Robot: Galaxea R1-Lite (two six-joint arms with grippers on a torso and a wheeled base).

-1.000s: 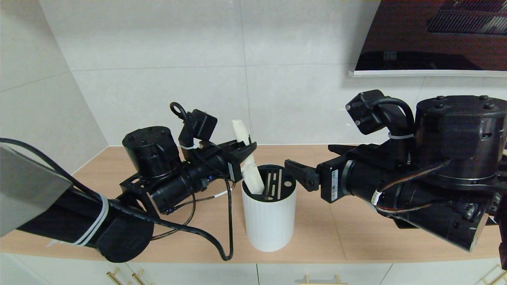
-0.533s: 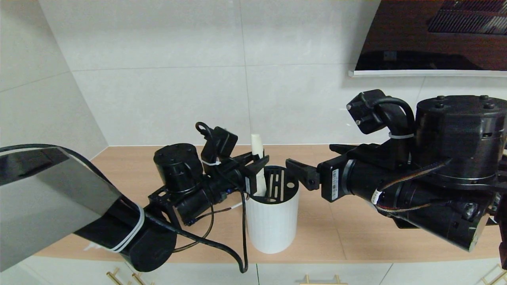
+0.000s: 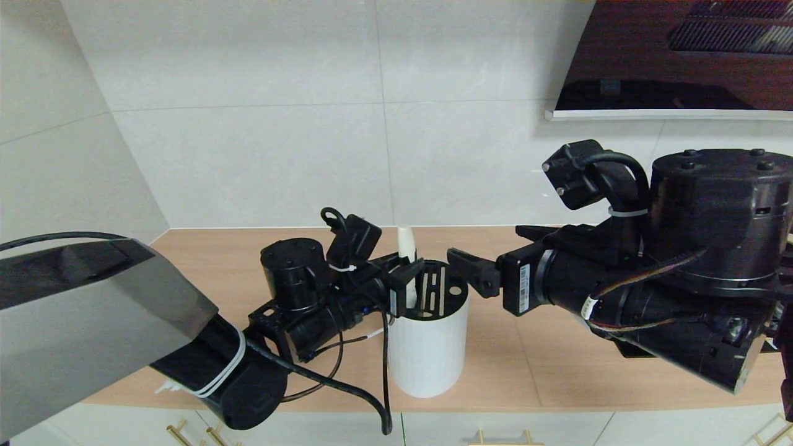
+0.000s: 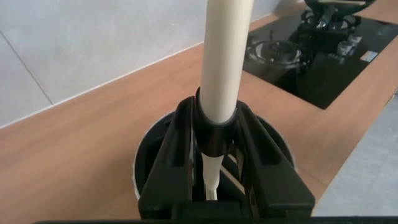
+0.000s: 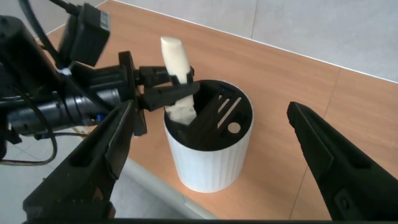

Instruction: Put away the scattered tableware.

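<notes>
Head view: forward and down onto white ribbed cylindrical holder (image 3: 427, 350) on wooden tabletop (image 3: 526, 371). Left wrist view: close above its top. Right wrist view: farther off, obliquely above. All share holder.

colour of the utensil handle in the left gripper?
Cream, off-white. The handle, clamped in the left gripper, shows best in the left wrist view.

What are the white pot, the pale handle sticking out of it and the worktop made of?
White pot: probably matte plastic, with a finely ribbed wall and a black slotted insert on top. Pale handle: smooth, cream and slightly glossy; it could be plastic or ceramic, hard to say. Worktop: light wood or wood-look laminate, with faint grain and plank seams.
</notes>
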